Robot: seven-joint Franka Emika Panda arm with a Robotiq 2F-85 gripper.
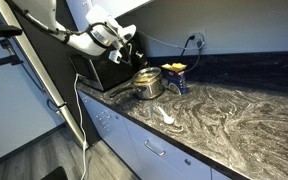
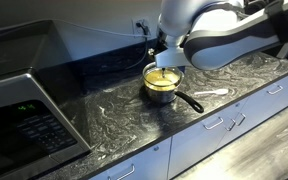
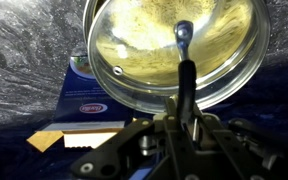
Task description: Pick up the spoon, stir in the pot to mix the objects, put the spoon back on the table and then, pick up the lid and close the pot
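While its jaws pinch tight on the small centre knob (image 3: 184, 30), the gripper (image 3: 184, 52) holds the lid (image 3: 129, 55), a round pane of clear glass in a metal rim. Straight below it sits the pot (image 2: 162, 90), so the lid faces the pot's mouth and is nearly centred over it. The wrist view shows the two rims close to matching, but whether they touch cannot be told. Through the glass the objects (image 3: 219, 45) show as a yellow mass inside the pot.

Closing the pot looks to need only a short straight descent with little sideways correction, then a release of the knob. The pot's long handle (image 2: 189, 101) points away from the pot toward the counter's front edge, clear of the lid's path.

The spoon (image 1: 167, 117) lies flat on the table (image 1: 234, 115), on the front-edge side of the pot and apart from it, so the stirring appears done. Just beside the pot stands a blue box with a yellow top (image 1: 176, 78).

The table is a dark counter with grey-white swirls over pale drawers (image 2: 224, 125). A microwave (image 2: 29, 120) sits well off to one side of the pot, and a wall socket (image 1: 197, 40) is on the wall behind it.
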